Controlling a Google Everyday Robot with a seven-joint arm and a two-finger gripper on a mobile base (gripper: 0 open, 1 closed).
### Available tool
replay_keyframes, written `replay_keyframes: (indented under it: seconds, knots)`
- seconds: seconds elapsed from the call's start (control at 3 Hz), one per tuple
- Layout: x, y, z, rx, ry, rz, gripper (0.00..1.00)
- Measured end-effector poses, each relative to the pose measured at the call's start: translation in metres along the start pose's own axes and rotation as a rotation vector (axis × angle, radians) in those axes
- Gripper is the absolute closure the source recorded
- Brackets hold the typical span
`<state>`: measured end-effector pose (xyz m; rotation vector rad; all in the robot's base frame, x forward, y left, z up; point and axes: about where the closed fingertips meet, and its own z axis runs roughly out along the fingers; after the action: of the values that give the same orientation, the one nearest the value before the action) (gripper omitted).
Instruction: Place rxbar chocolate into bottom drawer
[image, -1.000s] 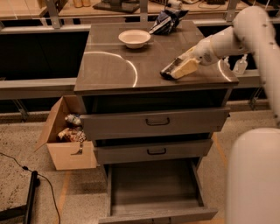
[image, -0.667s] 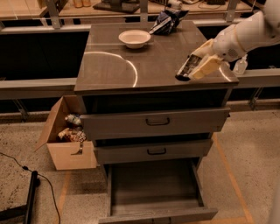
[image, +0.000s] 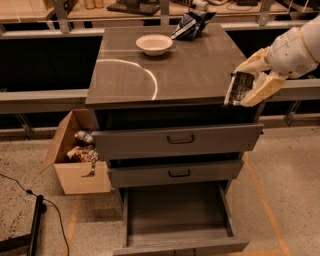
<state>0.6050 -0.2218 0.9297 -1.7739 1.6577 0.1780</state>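
Note:
My gripper (image: 248, 86) comes in from the right and is shut on the rxbar chocolate (image: 238, 88), a dark flat bar with white marks. I hold it tilted nearly upright above the cabinet's front right corner. The bottom drawer (image: 177, 235) is pulled open below, and no object shows inside it. The two shallower drawers above it stick out a little, each with a dark handle.
A white bowl (image: 154, 44) and a blue-and-white snack bag (image: 191, 25) sit at the back of the cabinet top (image: 165, 75). An open cardboard box (image: 77, 160) with items stands on the floor to the left. A black cable (image: 30, 200) lies at the lower left.
My gripper has carried the bar from the right part of the cabinet top to the right and forward, lifting it off the surface to the front right corner.

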Motion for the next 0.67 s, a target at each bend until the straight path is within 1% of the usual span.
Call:
replay_keyframes:
  seconds: [0.33, 0.67]
  knots:
    - [0.0204, 0.0218, 0.0327, -0.047, 0.026, -0.088, 1.00]
    - [0.0203, 0.0218, 0.0328, -0.047, 0.026, -0.088, 1.00]
